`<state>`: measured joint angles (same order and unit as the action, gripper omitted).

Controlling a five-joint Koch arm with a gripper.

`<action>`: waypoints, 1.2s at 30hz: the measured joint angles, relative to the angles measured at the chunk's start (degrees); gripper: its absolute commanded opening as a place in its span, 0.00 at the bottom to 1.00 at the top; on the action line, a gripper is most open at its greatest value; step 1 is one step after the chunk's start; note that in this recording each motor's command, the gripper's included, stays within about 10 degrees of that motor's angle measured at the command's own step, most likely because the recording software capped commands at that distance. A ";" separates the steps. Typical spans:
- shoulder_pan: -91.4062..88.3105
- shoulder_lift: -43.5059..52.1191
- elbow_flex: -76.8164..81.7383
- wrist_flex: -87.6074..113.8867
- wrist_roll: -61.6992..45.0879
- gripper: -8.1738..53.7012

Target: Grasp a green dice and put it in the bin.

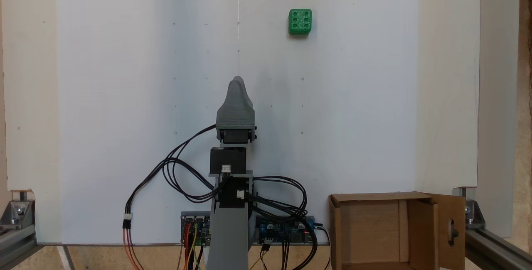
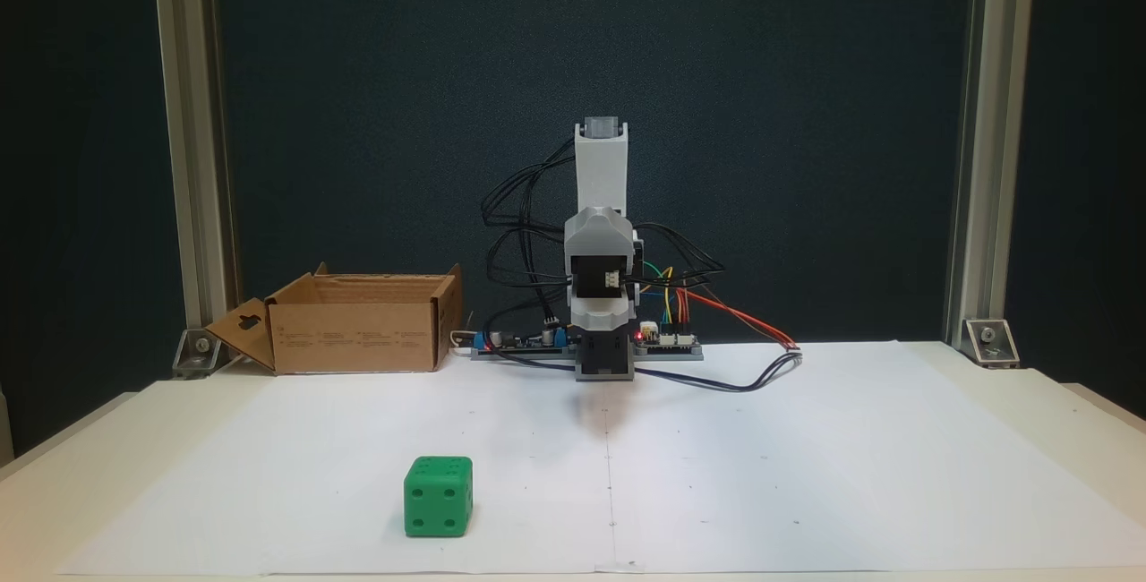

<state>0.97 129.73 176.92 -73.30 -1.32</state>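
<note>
Resting on the white sheet [image 1: 124, 95] of the table [image 2: 1056, 403], green dice [image 1: 300, 21] sits at 1 o'clock from the folded arm [image 1: 235, 137], well apart. Tool [image 1: 238, 79] tucked, jaws stacked; grip part open, empty. Bin [image 1: 390, 232] at 4 o'clock, flaps open, beside the base boards [image 2: 667, 340]

The green dice [image 1: 299, 21] is bright green with darker recessed pips. The bin [image 2: 354, 324] is plain brown cardboard. White paper [image 1: 124, 95] covers the cream surface [image 2: 1030, 403].
</note>
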 measured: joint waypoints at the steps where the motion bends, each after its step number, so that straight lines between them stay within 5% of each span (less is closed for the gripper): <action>1: 0.00 -0.09 0.00 0.00 0.00 0.83; 17: 0.62 -0.09 -0.88 1.76 0.00 0.83; 36: 7.91 -0.09 -26.28 51.42 0.00 0.83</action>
<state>8.88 129.64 150.64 -21.88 -1.32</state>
